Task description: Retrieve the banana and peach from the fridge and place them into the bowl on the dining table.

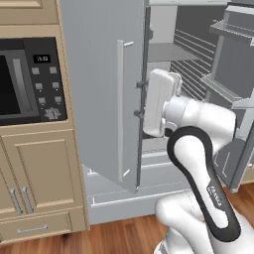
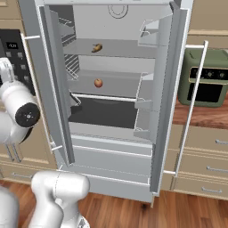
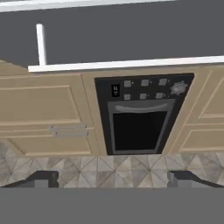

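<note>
standing at the far left of the left base view, the black oven (image 1: pixel 30 82) sits flush in tan cabinets (image 1: pixel 37 168), its panel of small grey buttons facing out. just right of it the fridge (image 1: pixel 99 89) has its left door swung open toward the robot, a flat pale grey slab with a long white bar handle (image 1: pixel 120 111), and the arm's white wrist is close against that door's edge, so the door stands between the arm and the shelves. in the right base view both doors hang wide and the grey interior shows smooth shelves and ribbed wire racks; the banana (image 2: pixel 97 47), a slim dark olive-brown curve, lies on the upper shelf, and the peach (image 2: pixel 98 83), a small orange-red ball, rests on the shelf below, well apart from it. further right a green toaster oven (image 2: pixel 205 78) sits on a reddish-brown counter (image 2: pixel 200 115) behind the right door's handle. in the hand view the gripper (image 3: pixel 112 178) has its two dark tips spread wide with nothing between them, looking at the oven, the cabinets and a grey patterned tile surface (image 3: pixel 109 168).
</note>
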